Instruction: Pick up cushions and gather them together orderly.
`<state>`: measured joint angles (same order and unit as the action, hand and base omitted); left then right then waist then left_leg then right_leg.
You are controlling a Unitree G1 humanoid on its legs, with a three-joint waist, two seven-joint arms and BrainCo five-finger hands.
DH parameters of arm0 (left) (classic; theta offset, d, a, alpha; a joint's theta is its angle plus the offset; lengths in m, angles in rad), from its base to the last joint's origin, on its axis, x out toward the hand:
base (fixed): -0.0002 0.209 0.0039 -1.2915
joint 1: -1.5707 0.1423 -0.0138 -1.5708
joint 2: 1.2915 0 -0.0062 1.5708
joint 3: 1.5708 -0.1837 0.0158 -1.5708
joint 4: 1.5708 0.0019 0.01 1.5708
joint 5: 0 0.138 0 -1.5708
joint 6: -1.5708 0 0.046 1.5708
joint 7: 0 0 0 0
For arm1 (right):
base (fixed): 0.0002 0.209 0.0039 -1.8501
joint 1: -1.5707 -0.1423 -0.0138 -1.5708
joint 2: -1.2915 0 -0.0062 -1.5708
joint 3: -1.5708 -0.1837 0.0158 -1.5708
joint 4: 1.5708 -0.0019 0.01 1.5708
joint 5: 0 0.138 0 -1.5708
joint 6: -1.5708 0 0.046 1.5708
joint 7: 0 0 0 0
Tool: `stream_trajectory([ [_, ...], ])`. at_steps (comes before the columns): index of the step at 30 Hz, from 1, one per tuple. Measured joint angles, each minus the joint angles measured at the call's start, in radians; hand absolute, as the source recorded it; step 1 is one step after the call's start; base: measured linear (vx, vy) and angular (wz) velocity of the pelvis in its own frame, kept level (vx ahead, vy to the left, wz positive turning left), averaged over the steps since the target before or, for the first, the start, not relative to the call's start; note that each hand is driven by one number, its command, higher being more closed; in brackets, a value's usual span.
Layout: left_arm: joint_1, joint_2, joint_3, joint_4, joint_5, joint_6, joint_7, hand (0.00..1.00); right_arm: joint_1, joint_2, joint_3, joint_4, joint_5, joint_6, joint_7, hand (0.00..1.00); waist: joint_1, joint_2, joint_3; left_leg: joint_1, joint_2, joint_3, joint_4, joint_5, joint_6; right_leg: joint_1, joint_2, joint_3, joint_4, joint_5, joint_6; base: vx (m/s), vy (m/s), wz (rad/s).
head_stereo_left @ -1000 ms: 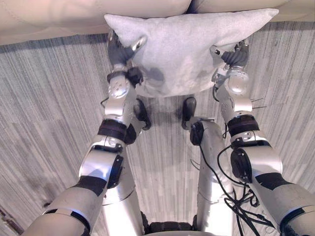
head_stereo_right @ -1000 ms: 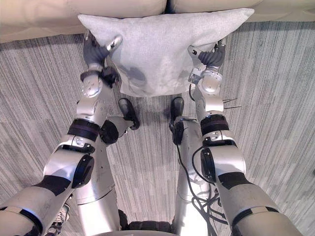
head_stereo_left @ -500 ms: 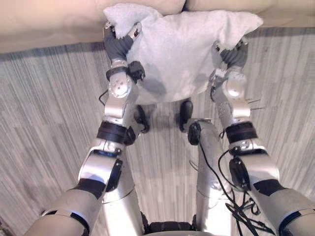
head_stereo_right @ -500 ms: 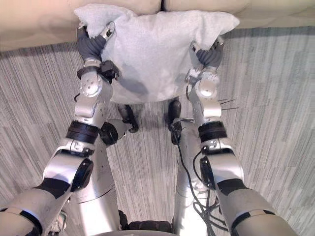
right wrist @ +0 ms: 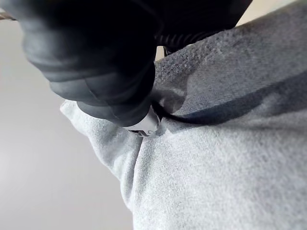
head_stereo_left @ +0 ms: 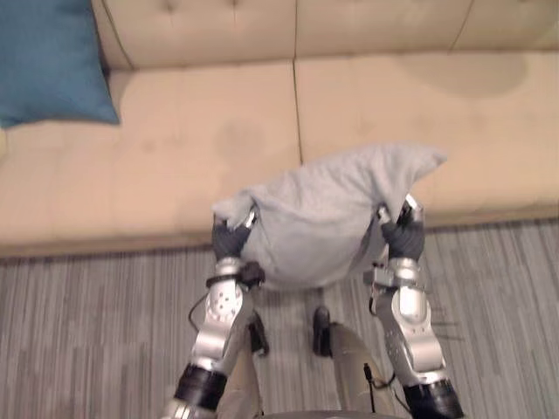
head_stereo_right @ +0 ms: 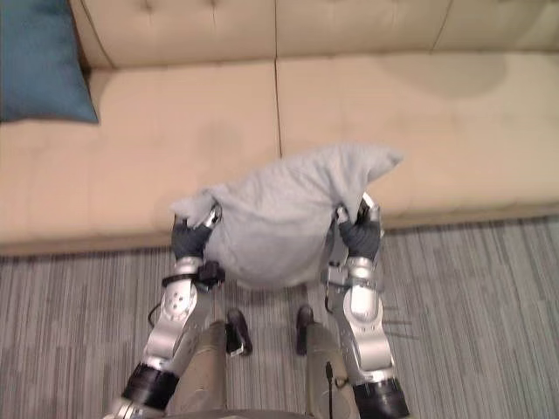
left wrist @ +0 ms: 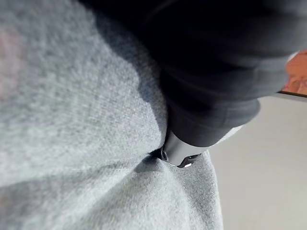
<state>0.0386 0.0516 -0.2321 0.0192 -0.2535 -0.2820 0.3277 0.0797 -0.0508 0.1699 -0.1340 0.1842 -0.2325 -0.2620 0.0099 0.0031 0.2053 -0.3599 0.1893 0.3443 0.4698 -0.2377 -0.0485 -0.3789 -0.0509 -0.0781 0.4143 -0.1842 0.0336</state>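
Now, far left on the beige sofa [head_stereo_left: 175, 148], a blue cushion [head_stereo_left: 48, 61] sits in the corner of the seat, well apart from the action. Moving across, the left hand [head_stereo_left: 230, 240] is clamped on the left edge of the grey cushion [head_stereo_left: 323, 209]. Its dark cover is tight against the fabric, and a silver finger hooks over the edge. In the left wrist view, that finger [left wrist: 180, 153] digs into the cloth and puckers it. In the middle, the grey cushion hangs between both hands in front of the sofa's seat, above the striped grey carpet [head_stereo_left: 87, 332]. Whether it touches the seat's front edge, I can't tell. It sags in the middle, with its right corner pointing up and out. On the right, the right hand [head_stereo_left: 402, 236] pinches the cushion's other edge, and the right wrist view shows a fingertip [right wrist: 144, 125] buried in a fold of grey fabric.
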Motion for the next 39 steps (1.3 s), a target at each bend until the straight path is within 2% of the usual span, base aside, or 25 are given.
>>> stream_trajectory([
  [3, 0.040, 0.005, 0.000, 0.000, 0.002, 0.000, -0.007, 1.00, -0.014, -0.026, 0.012, 0.043, 0.000, 0.009, 0.026, 1.00, 0.001, 0.011, -0.018, 0.072, -0.019, 0.016, -0.064, 0.015, 0.003, 0.079, 0.008, 0.022, -0.103, 0.045, 0.008, 0.18, 0.056, -0.21],
  [7, 0.069, 0.015, 0.000, 0.000, 0.010, 0.000, -0.024, 1.00, -0.040, -0.048, 0.029, 0.078, -0.011, 0.018, 0.029, 1.00, 0.001, 0.008, -0.024, 0.168, -0.049, 0.016, -0.126, 0.013, 0.003, 0.152, 0.003, 0.056, -0.139, 0.058, 0.016, 0.13, 0.068, -0.23],
  [9, 0.071, 0.017, 0.000, 0.000, 0.010, 0.001, -0.024, 1.00, -0.078, -0.055, 0.033, 0.094, -0.037, 0.018, 0.031, 1.00, 0.002, 0.009, -0.026, 0.201, -0.049, 0.016, -0.120, -0.011, 0.008, 0.140, -0.001, 0.065, -0.068, 0.050, 0.028, 0.08, 0.090, -0.29],
  [10, 0.074, 0.021, 0.000, 0.002, 0.010, 0.002, -0.025, 1.00, -0.099, -0.062, 0.035, 0.115, -0.038, 0.018, 0.031, 1.00, 0.002, 0.008, -0.025, 0.223, -0.047, 0.016, -0.120, -0.031, 0.001, 0.126, -0.003, 0.071, -0.004, 0.037, 0.048, 0.05, 0.052, -0.23],
  [12, 0.082, 0.035, -0.004, 0.005, 0.010, 0.008, -0.032, 1.00, -0.123, -0.071, 0.035, 0.151, -0.040, 0.018, 0.032, 1.00, -0.004, 0.005, -0.024, 0.272, -0.052, 0.024, -0.121, -0.056, 0.006, 0.090, -0.016, 0.076, 0.155, 0.029, 0.064, 0.04, 0.047, -0.11],
  [13, 0.087, 0.042, -0.003, 0.005, 0.010, 0.013, -0.037, 1.00, -0.126, -0.073, 0.039, 0.164, -0.040, 0.018, 0.033, 1.00, -0.005, 0.003, -0.023, 0.305, -0.057, 0.026, -0.122, -0.085, 0.023, 0.042, -0.030, 0.069, 0.277, 0.041, 0.081, 0.03, 0.032, -0.08],
  [15, 0.111, 0.058, 0.001, 0.005, 0.010, 0.013, -0.037, 1.00, -0.125, -0.075, 0.056, 0.194, -0.040, 0.019, 0.050, 1.00, -0.017, 0.001, -0.040, 0.330, -0.058, 0.027, -0.123, -0.111, 0.030, -0.022, -0.051, 0.030, 0.307, -0.014, 0.050, 0.10, 0.013, -0.03],
  [17, 0.114, 0.073, 0.000, 0.007, 0.010, 0.013, -0.037, 1.00, -0.123, -0.079, 0.068, 0.199, -0.040, 0.025, 0.052, 1.00, -0.022, -0.004, -0.043, 0.355, -0.059, 0.026, -0.152, -0.117, 0.025, -0.059, -0.051, 0.006, 0.165, 0.001, 0.039, 0.23, -0.033, 0.07],
  [18, 0.115, 0.084, -0.002, 0.012, 0.010, 0.014, -0.038, 1.00, -0.113, -0.088, 0.067, 0.200, -0.039, 0.025, 0.062, 1.00, -0.029, 0.000, -0.041, 0.386, -0.061, 0.015, -0.192, -0.114, 0.004, -0.063, -0.034, -0.002, -0.062, 0.092, 0.037, 0.29, -0.063, 0.21],
  [20, 0.118, 0.092, -0.003, 0.013, 0.010, 0.015, -0.041, 1.00, -0.102, -0.094, 0.067, 0.199, -0.039, 0.028, 0.069, 1.00, -0.051, -0.013, -0.048, 0.413, -0.075, 0.002, -0.213, -0.110, -0.044, -0.050, -0.031, 0.013, -0.252, 0.208, 0.037, 0.41, -0.127, 0.53],
  [21, 0.117, 0.089, -0.021, 0.030, 0.010, 0.016, -0.042, 1.00, -0.076, -0.101, 0.063, 0.198, -0.039, 0.029, 0.069, 1.00, -0.067, -0.014, -0.054, 0.452, -0.084, -0.036, -0.218, -0.127, -0.072, -0.040, -0.031, 0.048, -0.252, 0.369, 0.009, 0.58, -0.192, 0.60],
  [22, 0.117, 0.067, -0.038, 0.059, 0.010, 0.021, -0.045, 1.00, -0.069, -0.127, 0.056, 0.199, -0.039, 0.043, 0.069, 1.00, -0.065, 0.038, -0.063, 0.459, -0.053, -0.057, -0.219, -0.121, -0.089, -0.050, -0.005, 0.028, -0.196, 0.347, -0.008, 0.51, -0.168, 0.49],
  [24, 0.109, 0.055, -0.039, 0.079, 0.011, 0.023, -0.061, 1.00, -0.069, -0.131, 0.039, 0.199, -0.039, 0.059, 0.070, 1.00, -0.067, 0.048, -0.062, 0.406, -0.019, -0.101, -0.104, -0.085, -0.117, -0.052, 0.005, -0.003, -0.152, 0.283, -0.022, 0.42, -0.173, 0.23],
  [25, 0.089, 0.040, -0.039, 0.103, 0.011, 0.023, -0.071, 1.00, -0.069, -0.134, 0.027, 0.199, -0.039, 0.062, 0.070, 1.00, -0.062, 0.049, -0.062, 0.290, 0.029, -0.144, 0.137, -0.011, -0.108, -0.017, 0.017, -0.022, -0.157, 0.254, -0.043, 0.44, -0.215, 0.24],
  [26, 0.081, 0.034, -0.038, 0.115, 0.011, 0.024, -0.074, 1.00, -0.069, -0.137, 0.026, 0.199, -0.039, 0.062, 0.069, 1.00, -0.055, 0.048, -0.060, 0.244, 0.050, -0.157, 0.239, 0.033, -0.099, 0.011, 0.021, -0.030, -0.169, 0.244, -0.050, 0.59, -0.250, 0.18],
  [27, 0.076, 0.027, -0.039, 0.132, 0.011, 0.024, -0.078, 1.00, -0.070, -0.139, 0.023, 0.192, -0.039, 0.062, 0.067, 1.00, -0.045, 0.048, -0.059, 0.175, 0.088, -0.154, 0.407, 0.025, -0.095, 0.076, 0.029, -0.038, -0.203, 0.234, -0.058, 0.40, -0.131, 0.14],
  [28, 0.077, 0.022, -0.043, 0.133, 0.011, 0.024, -0.084, 1.00, -0.068, -0.139, 0.017, 0.166, -0.038, 0.062, 0.064, 1.00, -0.044, 0.047, -0.058, 0.131, 0.092, -0.145, 0.455, 0.011, -0.072, 0.133, 0.028, -0.045, -0.240, 0.232, -0.061, 0.39, -0.105, 0.13],
  [30, 0.068, 0.019, -0.047, 0.130, 0.010, 0.022, -0.091, 1.00, -0.068, -0.139, 0.004, 0.112, -0.039, 0.061, 0.064, 1.00, -0.035, 0.047, -0.058, 0.087, 0.086, -0.102, 0.418, -0.011, -0.034, 0.186, 0.017, -0.054, -0.286, 0.230, -0.064, 0.27, -0.008, 0.11],
  [31, 0.056, 0.020, -0.048, 0.130, 0.010, 0.022, -0.097, 1.00, -0.074, -0.140, -0.002, 0.091, -0.041, 0.050, 0.064, 1.00, -0.028, 0.047, -0.058, 0.057, 0.077, -0.078, 0.350, -0.019, -0.021, 0.203, 0.009, -0.057, -0.309, 0.230, -0.063, 0.27, 0.051, 0.03],
  [32, 0.043, 0.017, -0.051, 0.129, 0.011, 0.022, -0.105, 1.00, -0.090, -0.146, -0.014, 0.076, -0.055, 0.038, 0.063, 1.00, -0.023, 0.051, -0.060, 0.036, 0.055, -0.065, 0.183, -0.006, -0.024, 0.207, 0.000, -0.062, -0.317, 0.230, -0.061, 0.22, 0.102, -0.09],
  [33, 0.042, 0.008, -0.061, 0.124, 0.012, 0.022, -0.103, 1.00, -0.100, -0.158, -0.016, 0.073, -0.079, 0.037, 0.056, 1.00, -0.022, 0.070, -0.065, 0.037, 0.050, -0.068, 0.013, 0.102, -0.023, 0.207, 0.014, -0.060, -0.315, 0.220, -0.038, 0.17, 0.118, -0.20],
  [34, 0.041, 0.007, -0.074, 0.121, 0.013, 0.022, -0.101, 1.00, -0.104, -0.162, -0.017, 0.075, -0.082, 0.038, 0.047, 1.00, -0.020, 0.090, -0.068, 0.040, 0.056, -0.073, -0.037, 0.115, -0.015, 0.210, 0.030, -0.056, -0.310, 0.204, -0.016, 0.16, 0.165, -0.06],
  [36, 0.034, 0.022, -0.075, 0.121, 0.018, 0.023, -0.103, 1.00, -0.101, -0.138, -0.024, 0.077, -0.082, 0.043, 0.047, 1.00, -0.029, 0.072, -0.065, 0.057, 0.024, -0.076, -0.098, 0.115, -0.004, 0.192, 0.007, -0.052, -0.295, 0.201, -0.011, 0.14, 0.174, 0.14],
  [37, 0.027, 0.032, -0.076, 0.120, 0.022, 0.024, -0.105, 1.00, -0.101, -0.121, -0.037, 0.077, -0.081, 0.046, 0.048, 1.00, -0.030, 0.061, -0.067, 0.073, -0.010, -0.064, -0.153, 0.137, 0.013, 0.183, -0.016, -0.046, -0.296, 0.202, -0.003, 0.10, 0.118, 0.14],
  [39, 0.027, 0.034, -0.072, 0.112, 0.022, 0.024, -0.106, 1.00, -0.105, -0.113, -0.037, 0.078, -0.081, 0.046, 0.048, 1.00, -0.020, 0.060, -0.067, 0.106, -0.040, -0.040, -0.210, 0.153, 0.026, 0.184, -0.037, -0.023, -0.301, 0.205, 0.002, 0.07, 0.100, -0.05],
])
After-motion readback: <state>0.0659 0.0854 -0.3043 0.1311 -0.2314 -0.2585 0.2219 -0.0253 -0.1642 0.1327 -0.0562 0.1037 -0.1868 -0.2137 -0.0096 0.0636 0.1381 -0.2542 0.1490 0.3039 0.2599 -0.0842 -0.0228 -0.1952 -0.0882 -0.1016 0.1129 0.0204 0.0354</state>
